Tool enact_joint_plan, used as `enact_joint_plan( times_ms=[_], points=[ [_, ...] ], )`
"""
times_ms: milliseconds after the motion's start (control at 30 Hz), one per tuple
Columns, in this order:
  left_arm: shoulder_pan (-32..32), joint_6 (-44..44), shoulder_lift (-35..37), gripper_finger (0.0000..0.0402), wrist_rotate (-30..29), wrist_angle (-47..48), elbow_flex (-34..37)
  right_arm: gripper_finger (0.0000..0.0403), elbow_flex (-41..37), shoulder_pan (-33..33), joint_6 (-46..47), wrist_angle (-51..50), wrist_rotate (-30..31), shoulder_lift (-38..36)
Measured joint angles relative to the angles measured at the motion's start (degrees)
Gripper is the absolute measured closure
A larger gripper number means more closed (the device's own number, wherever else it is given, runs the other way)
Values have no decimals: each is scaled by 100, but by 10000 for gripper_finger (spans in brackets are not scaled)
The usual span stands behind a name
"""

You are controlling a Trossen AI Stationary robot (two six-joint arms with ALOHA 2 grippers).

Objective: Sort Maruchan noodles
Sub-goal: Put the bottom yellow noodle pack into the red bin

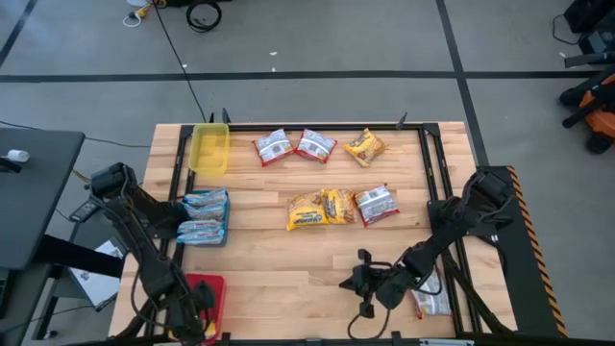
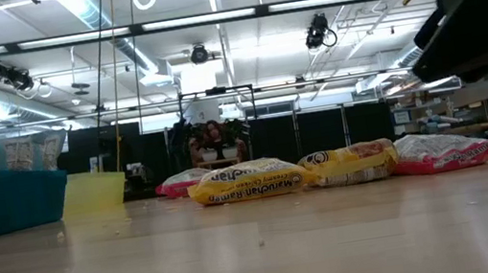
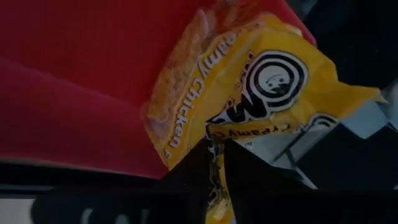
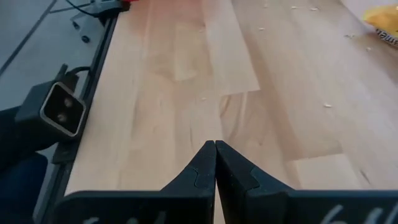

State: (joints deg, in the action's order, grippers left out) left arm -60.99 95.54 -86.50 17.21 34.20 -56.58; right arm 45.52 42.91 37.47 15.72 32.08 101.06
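Yellow creamy-chicken ramen packet (image 3: 249,93) hangs pinched in the left gripper (image 3: 214,162) over the red tray (image 1: 209,288). Right gripper (image 4: 215,163), fingers pressed together and empty, hovers above the wooden table (image 1: 288,269), with other packets (image 1: 327,207) mid-table.

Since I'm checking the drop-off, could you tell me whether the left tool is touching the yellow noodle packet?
Touching: in the left wrist view, the left tool pinches the lower edge of the yellow noodle packet above the red tray.
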Motion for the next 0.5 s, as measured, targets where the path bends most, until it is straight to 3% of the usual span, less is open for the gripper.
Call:
enact_joint_plan(
  times_ms=[300,433,500],
  points=[
    [10,298,247,300,323,-670,0,391,0,-41,-166,16,-216,-2],
    [-4,331,681,300,-288,-635,-2,390,0,-38,-166,16,-395,-4],
    [21,-5,914,299,-891,-406,-7,390,0,-25,-168,11,-438,-7]
  ],
)
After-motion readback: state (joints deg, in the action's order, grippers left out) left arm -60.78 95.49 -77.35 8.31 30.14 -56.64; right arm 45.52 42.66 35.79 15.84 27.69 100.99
